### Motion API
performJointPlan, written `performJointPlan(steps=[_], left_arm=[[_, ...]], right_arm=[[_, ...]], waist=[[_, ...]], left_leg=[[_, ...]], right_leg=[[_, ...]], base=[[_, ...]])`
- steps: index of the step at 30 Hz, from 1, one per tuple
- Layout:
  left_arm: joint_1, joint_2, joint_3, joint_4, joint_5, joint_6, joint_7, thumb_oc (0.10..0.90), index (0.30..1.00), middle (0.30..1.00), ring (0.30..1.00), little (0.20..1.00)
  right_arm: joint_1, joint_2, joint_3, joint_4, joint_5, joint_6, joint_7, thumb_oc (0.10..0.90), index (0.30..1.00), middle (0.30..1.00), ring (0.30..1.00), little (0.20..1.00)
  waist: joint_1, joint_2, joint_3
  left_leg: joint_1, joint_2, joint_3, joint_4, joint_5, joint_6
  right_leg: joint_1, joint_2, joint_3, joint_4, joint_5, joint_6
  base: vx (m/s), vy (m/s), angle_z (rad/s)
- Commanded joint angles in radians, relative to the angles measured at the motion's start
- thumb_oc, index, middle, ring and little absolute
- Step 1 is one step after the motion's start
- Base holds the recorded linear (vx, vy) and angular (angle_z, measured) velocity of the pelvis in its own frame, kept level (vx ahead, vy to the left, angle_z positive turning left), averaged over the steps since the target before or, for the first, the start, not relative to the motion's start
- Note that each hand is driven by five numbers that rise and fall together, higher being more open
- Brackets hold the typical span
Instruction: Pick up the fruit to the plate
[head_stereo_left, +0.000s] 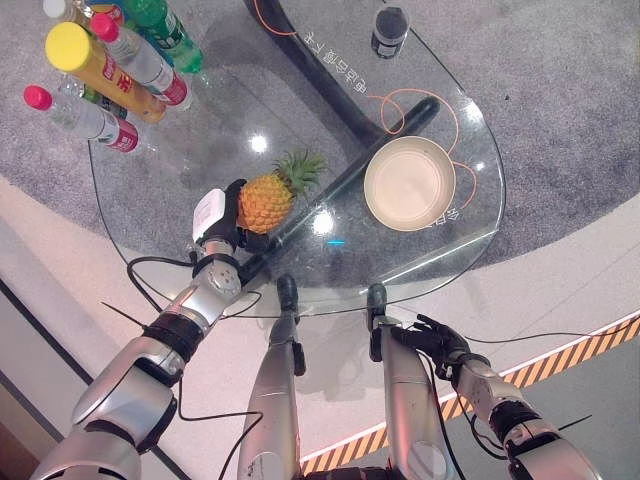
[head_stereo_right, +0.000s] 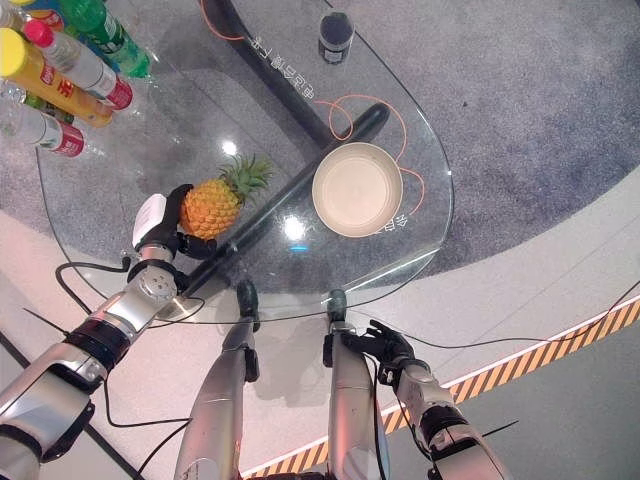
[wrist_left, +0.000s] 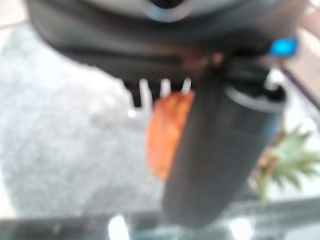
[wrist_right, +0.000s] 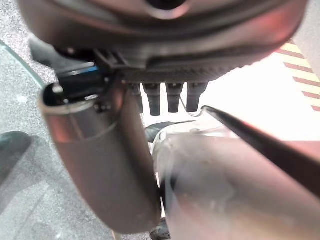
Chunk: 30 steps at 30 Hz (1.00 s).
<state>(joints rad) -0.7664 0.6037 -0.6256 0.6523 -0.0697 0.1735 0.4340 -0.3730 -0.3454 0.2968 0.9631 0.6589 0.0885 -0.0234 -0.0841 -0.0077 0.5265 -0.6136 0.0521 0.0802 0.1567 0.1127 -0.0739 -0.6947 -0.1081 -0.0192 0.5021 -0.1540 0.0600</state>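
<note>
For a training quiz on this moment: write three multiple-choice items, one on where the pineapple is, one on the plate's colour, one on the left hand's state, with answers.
1. Where is the pineapple?
A. On the plate
B. On the glass table, at the left hand
C. On the floor

2. What colour is the plate?
A. Cream
B. Blue
C. Black

3. What is the left hand doing?
A. Hanging by the robot's side
B. Lying flat on the plate
C. Open at the pineapple

Answers:
1. B: the fruit lies on the glass table, apart from the plate, with the hand at its base.
2. A: the round plate shows pale cream in both eye views.
3. C: the dark fingers are spread open at the fruit's orange body, while the right hand hangs below the table's edge.
</note>
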Motion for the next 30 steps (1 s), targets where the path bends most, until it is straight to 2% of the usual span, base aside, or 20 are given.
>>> performJointPlan(steps=[1,4,5,6,7,30], left_arm=[[-0.135,-0.019,-0.003,-0.025,0.060,-0.053,-0.014,0.800,0.900,0.900,0.900,0.900],[-0.131,-0.042,0.000,-0.002,0.038,-0.033,-0.034,0.800,0.900,0.900,0.900,0.900],[-0.130,-0.049,0.000,0.008,0.033,-0.031,-0.037,0.336,0.502,0.502,0.502,0.436],[-0.127,-0.057,0.003,0.013,0.027,-0.031,-0.029,0.235,0.415,0.415,0.415,0.335],[-0.127,-0.058,0.003,0.014,0.026,-0.031,-0.028,0.100,0.300,0.300,0.300,0.200],[-0.112,-0.082,0.029,0.070,0.013,-0.044,-0.035,0.100,0.300,0.300,0.300,0.200]], right_arm=[[0.098,-0.028,0.084,0.087,-0.046,0.059,-0.009,0.800,0.900,0.900,0.900,0.900],[0.093,-0.025,0.085,0.096,-0.048,0.053,-0.007,0.800,0.900,0.900,0.900,0.900],[0.089,-0.024,0.085,0.099,-0.047,0.055,-0.007,0.800,0.900,0.900,0.900,0.900],[0.085,-0.023,0.086,0.096,-0.044,0.060,-0.011,0.800,0.900,0.900,0.900,0.900],[0.084,-0.023,0.086,0.096,-0.044,0.060,-0.012,0.800,0.900,0.900,0.900,0.900],[0.085,-0.018,0.094,0.092,-0.039,0.052,-0.012,0.800,0.900,0.900,0.900,0.900]], waist=[[-0.026,-0.022,-0.007],[-0.027,-0.024,-0.007],[-0.027,-0.024,-0.007],[-0.028,-0.024,-0.007],[-0.028,-0.025,-0.007],[-0.027,-0.028,-0.007]], left_leg=[[-0.027,-0.048,0.033,0.164,-0.087,0.035],[-0.026,-0.050,0.032,0.163,-0.088,0.035],[-0.028,-0.050,0.032,0.165,-0.088,0.034],[-0.029,-0.051,0.031,0.165,-0.087,0.034],[-0.029,-0.051,0.031,0.165,-0.087,0.034],[-0.044,-0.051,0.026,0.175,-0.088,0.034]], right_leg=[[0.058,0.004,-0.028,-0.284,0.265,0.011],[0.058,0.004,-0.028,-0.285,0.265,0.011],[0.057,0.005,-0.028,-0.284,0.266,0.011],[0.056,0.005,-0.028,-0.285,0.267,0.010],[0.056,0.005,-0.028,-0.285,0.267,0.011],[0.044,0.008,-0.033,-0.275,0.263,0.008]], base=[[0.00,0.000,0.00],[0.00,0.000,0.00],[0.00,0.000,0.00],[0.00,0.000,0.00],[0.00,0.000,0.00],[0.00,0.000,0.00]])
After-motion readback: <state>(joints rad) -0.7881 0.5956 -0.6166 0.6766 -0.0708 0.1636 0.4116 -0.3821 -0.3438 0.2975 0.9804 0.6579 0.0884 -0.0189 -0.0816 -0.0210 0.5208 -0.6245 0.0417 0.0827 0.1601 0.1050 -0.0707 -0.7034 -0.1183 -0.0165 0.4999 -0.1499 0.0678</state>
